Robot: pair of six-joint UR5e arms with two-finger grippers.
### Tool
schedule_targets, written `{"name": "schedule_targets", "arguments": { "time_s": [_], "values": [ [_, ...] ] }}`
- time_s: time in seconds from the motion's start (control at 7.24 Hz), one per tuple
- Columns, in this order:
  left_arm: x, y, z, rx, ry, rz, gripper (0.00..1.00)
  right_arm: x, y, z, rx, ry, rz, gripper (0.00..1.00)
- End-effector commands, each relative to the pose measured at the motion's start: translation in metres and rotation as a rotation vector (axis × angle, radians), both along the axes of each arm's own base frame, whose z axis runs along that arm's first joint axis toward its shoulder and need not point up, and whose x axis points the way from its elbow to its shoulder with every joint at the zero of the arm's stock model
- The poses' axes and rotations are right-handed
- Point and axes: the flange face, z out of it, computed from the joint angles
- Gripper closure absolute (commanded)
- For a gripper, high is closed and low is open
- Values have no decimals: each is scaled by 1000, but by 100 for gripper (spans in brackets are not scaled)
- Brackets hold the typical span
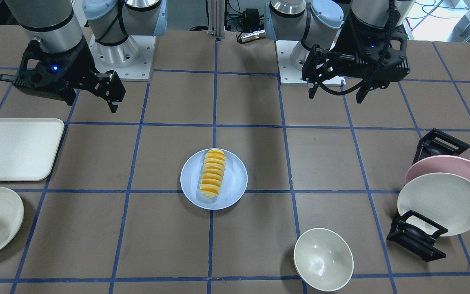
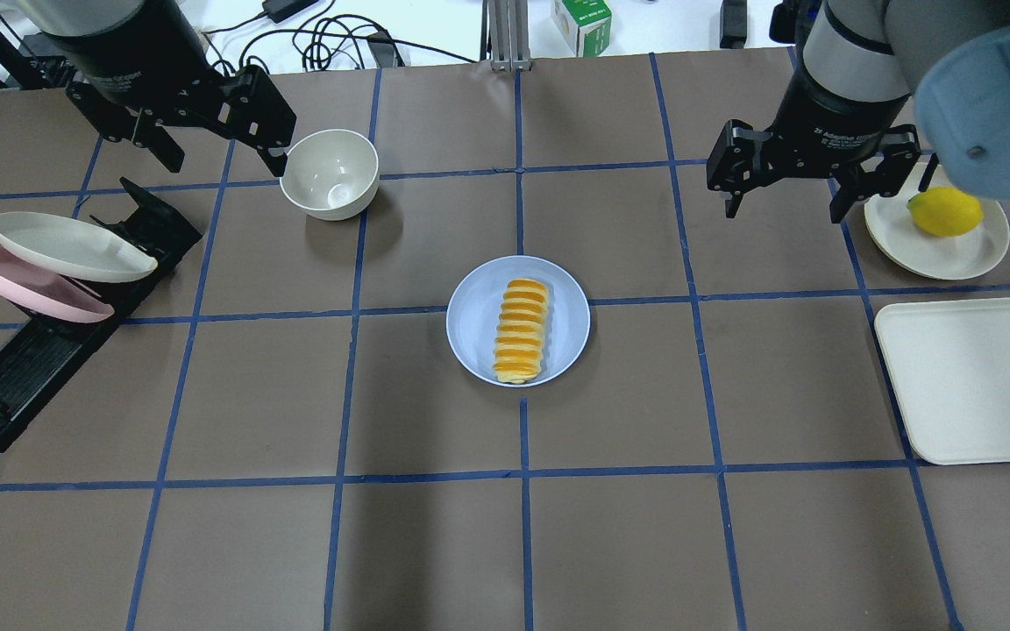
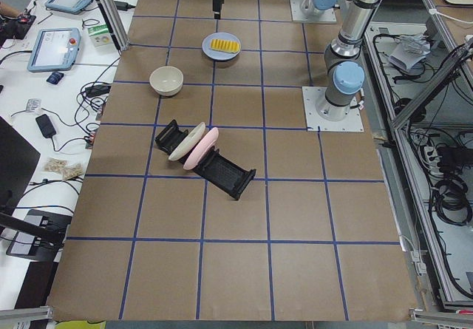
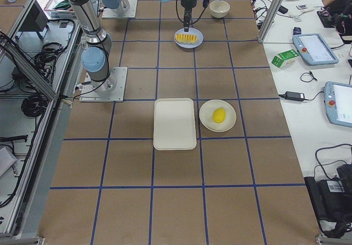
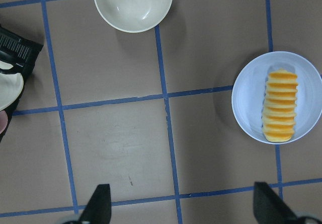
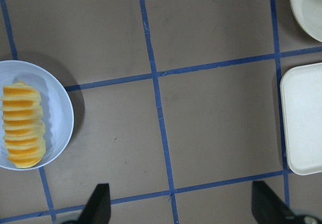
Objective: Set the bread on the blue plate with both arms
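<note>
The bread (image 1: 213,173) lies lengthwise on the blue plate (image 1: 235,179) at the table's middle, and both also show in the overhead view (bread (image 2: 522,329), plate (image 2: 474,315)). My left gripper (image 2: 224,162) is open and empty, raised beside the white bowl, far from the plate. My right gripper (image 2: 784,212) is open and empty, raised off to the plate's other side. The left wrist view shows the bread (image 5: 280,112) on the plate (image 5: 246,103), and the right wrist view shows the bread (image 6: 21,126) on the plate (image 6: 59,113).
A white bowl (image 2: 330,173) stands near my left gripper. A black rack (image 2: 32,350) holds a pink plate (image 2: 23,289) and a cream plate (image 2: 71,248). A cream tray (image 2: 978,377) and a cream plate (image 2: 908,237) with a lemon (image 2: 943,210) lie on the right.
</note>
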Motion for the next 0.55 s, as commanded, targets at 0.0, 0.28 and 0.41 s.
{"name": "schedule_targets", "arguments": {
  "time_s": [0.0,0.28,0.41],
  "values": [
    [0,2,1,-1,-2,11,0,3,6,6,-10,-4,5,0],
    [1,-2,-3,7,-8,56,0,10,7,4,8,-64,7,0],
    [1,-2,-4,9,-7,56,0,10,7,2,9,-64,7,0]
  ]
}}
